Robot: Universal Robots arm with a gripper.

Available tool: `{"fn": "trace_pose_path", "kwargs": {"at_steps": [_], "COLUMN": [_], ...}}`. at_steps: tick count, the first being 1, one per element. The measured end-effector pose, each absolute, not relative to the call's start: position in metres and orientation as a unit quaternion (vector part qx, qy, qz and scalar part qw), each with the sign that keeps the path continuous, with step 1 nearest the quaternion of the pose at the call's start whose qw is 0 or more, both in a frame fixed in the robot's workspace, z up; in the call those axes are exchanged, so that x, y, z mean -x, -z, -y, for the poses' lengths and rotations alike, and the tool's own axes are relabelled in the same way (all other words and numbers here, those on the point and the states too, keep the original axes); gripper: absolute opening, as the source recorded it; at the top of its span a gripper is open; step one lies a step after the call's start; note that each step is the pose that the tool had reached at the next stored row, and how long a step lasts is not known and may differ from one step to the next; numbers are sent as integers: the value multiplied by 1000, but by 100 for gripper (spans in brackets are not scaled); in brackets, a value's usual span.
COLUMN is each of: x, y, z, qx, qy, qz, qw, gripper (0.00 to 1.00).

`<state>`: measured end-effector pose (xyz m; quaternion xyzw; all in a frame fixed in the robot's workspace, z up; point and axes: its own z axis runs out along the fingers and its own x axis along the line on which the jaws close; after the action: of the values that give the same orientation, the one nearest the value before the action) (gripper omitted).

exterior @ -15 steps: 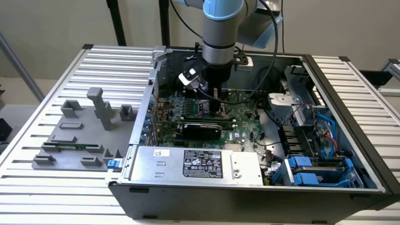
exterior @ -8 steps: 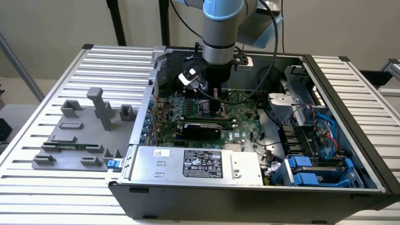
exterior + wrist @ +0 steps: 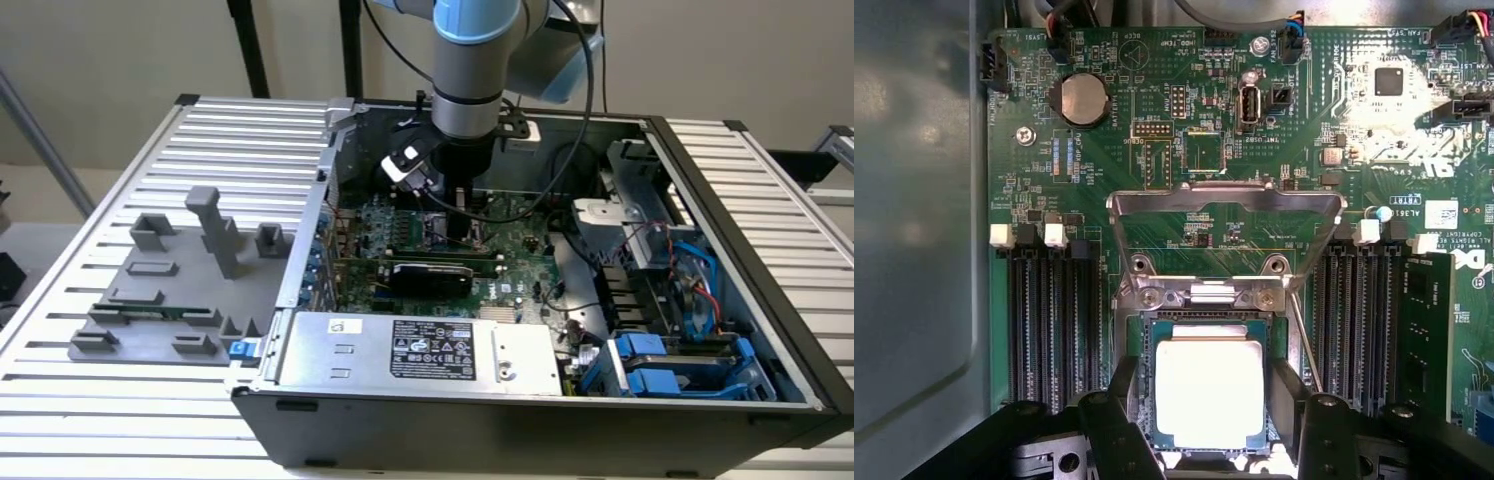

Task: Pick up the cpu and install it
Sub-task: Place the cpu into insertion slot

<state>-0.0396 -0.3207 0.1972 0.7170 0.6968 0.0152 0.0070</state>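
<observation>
A slatted worktop [image 3: 134, 440] carries an open case [image 3: 534, 420]. Low in the wrist view's centre, the hand [image 3: 1209, 400] is open above the cpu [image 3: 1209, 395] at the socket [image 3: 1204, 320]. The plate [image 3: 1224, 197] is raised, so I judge the cpu not yet locked in.

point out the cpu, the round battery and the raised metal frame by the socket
cpu [image 3: 1209, 393], wrist view, middle of its pale metal top
round battery [image 3: 1079, 98], wrist view, centre of its face
metal frame [image 3: 1226, 197], wrist view, middle of its far crossbar
</observation>
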Motion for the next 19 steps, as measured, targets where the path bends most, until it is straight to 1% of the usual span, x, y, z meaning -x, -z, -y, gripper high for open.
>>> {"fn": "trace_pose_path", "kwargs": {"at_steps": [19], "x": [40], "y": [-200], "z": [321], "qx": [-717], "qy": [-18], "qz": [-697], "qw": [4], "gripper": [62]}}
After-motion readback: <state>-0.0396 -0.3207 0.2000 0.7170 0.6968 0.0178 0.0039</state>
